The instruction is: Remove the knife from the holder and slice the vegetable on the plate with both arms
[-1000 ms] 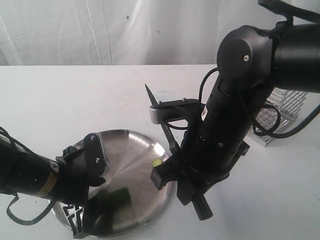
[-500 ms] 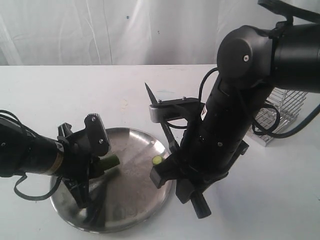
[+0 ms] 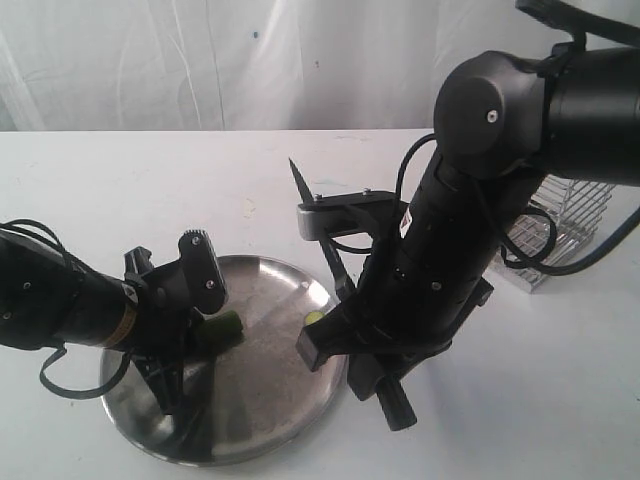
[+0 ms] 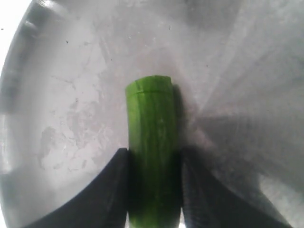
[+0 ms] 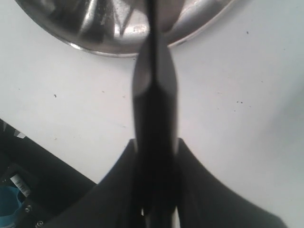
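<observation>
My left end effector pins the slick, firm vegetable near its stem; my right end effector clamps the knife handle.

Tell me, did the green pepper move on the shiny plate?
Yes. The pepper, held in the left gripper, went from the plate's near edge up toward its far rim, closer to the little green slice.

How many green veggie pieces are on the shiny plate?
2. The vegetable sits between the left gripper fingers on the plate, and one small green slice lies near the plate's rim by the right arm. The arms may hide more.
</observation>
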You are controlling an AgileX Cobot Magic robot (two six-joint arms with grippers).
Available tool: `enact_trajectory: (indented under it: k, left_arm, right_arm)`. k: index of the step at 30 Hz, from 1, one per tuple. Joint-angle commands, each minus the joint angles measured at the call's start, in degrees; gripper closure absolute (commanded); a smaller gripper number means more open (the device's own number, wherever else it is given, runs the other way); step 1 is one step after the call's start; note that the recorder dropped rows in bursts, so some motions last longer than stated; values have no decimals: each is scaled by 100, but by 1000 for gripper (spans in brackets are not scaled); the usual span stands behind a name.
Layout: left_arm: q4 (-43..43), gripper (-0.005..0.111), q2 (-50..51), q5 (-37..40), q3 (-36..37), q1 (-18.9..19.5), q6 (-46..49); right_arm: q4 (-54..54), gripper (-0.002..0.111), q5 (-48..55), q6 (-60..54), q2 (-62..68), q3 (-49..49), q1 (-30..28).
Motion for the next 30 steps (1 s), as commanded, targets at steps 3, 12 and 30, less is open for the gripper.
enact_trajectory:
  k: [3, 12, 30]
  left_arm:
    - [65, 39, 141, -176, 45, -4, 26]
    - [65, 26, -829, -323, -209, -4, -248]
    - [-244, 107, -1327, 486, -398, 888, -2622]
  right_arm:
    - [150, 108, 13, -14, -62, 1, -31]
    - [205, 108, -163, -14, -52, 1, -31]
    - [1614, 108, 851, -692, 2062, -1578, 124]
